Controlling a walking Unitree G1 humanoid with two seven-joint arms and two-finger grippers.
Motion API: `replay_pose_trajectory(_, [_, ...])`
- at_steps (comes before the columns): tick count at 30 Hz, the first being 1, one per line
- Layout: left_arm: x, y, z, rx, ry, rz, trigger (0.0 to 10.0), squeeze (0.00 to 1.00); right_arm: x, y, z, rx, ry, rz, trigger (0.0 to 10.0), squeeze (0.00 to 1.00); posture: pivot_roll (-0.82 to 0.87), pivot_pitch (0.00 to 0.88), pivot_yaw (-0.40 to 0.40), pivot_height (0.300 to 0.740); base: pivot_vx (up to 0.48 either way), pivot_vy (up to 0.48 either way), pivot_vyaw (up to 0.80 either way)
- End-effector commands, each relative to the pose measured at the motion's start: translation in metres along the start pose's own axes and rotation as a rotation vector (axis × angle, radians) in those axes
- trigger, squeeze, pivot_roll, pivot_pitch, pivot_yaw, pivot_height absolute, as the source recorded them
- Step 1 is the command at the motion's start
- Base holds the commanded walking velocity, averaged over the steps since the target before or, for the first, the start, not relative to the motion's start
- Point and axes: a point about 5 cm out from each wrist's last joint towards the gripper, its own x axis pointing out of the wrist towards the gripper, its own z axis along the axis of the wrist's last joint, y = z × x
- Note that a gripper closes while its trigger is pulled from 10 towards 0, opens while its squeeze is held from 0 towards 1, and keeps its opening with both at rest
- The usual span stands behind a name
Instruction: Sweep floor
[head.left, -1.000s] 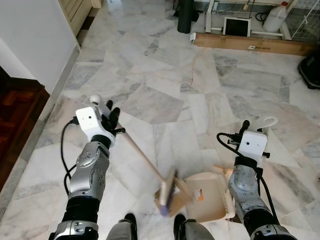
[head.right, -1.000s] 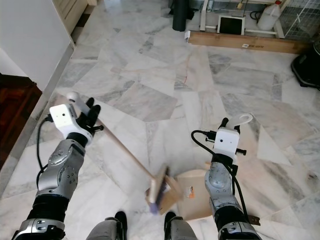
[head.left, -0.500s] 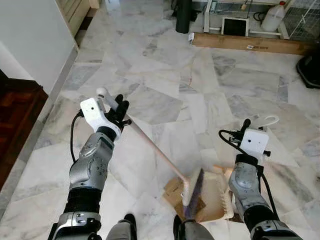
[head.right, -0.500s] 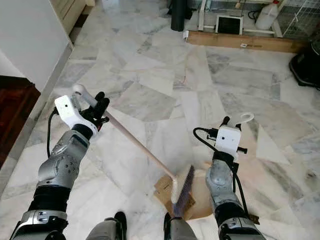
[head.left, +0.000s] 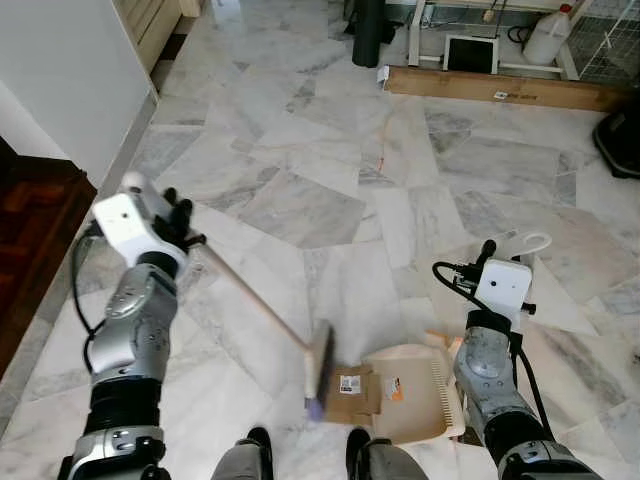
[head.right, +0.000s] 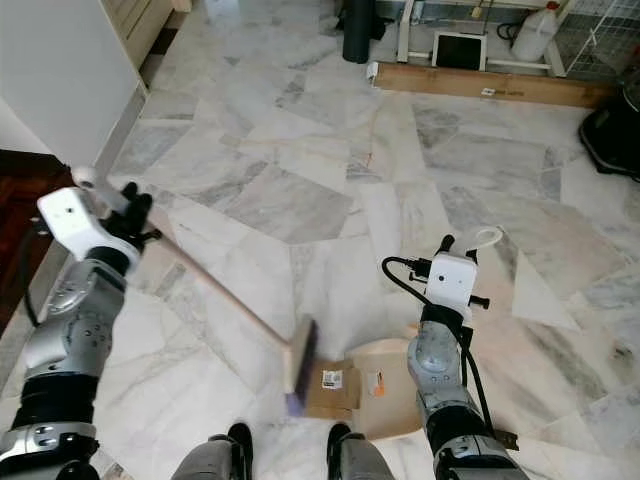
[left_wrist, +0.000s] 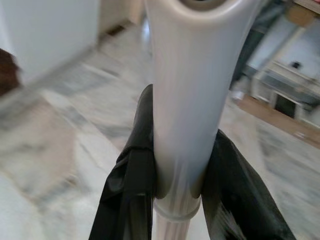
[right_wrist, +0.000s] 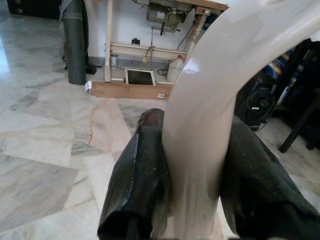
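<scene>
Left hand (left_wrist: 175, 170) clamps the broom (head.left: 262, 310); right hand (right_wrist: 192, 170) grips the dustpan (head.left: 415, 395) handle. The cardboard scrap (head.left: 355, 388) lies at the dustpan's lip; a skewed stroke could push it past.

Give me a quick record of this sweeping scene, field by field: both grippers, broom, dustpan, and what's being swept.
left gripper: shut on broom handle
right gripper: shut on dustpan handle
broom: head on the floor, just left of the cardboard
dustpan: flat on the marble floor, mouth toward the broom
cardboard: piece with labels, lying at the dustpan mouth, partly on it
</scene>
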Motion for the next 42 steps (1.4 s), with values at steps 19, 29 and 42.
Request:
replay_pose_trajectory(19, [-0.006,-0.002,-0.02,0.255,0.104,-0.039,10.0,0.0,-0.011,0.0,-0.012,-0.037,0.041,0.027,10.0,0.0,0.1,0.259,0.008,0.74,0.0,0.0,0.0])
replay_pose_trajectory(29, [-0.009,-0.017,-0.042,0.169,0.247,-0.134,10.0,0.0,-0.009,-0.003,-0.011,-0.038,0.037,0.017,10.0,0.0,0.09,0.279,0.013,0.74,0.0,0.0,0.0])
replay_pose_trajectory(42, [-0.007,-0.038,-0.049,0.102,0.35,-0.255,10.0,0.0,-0.011,-0.001,-0.012,-0.029,0.043,0.008,10.0,0.0,0.09,0.292,0.027,0.74,0.0,0.0,0.0])
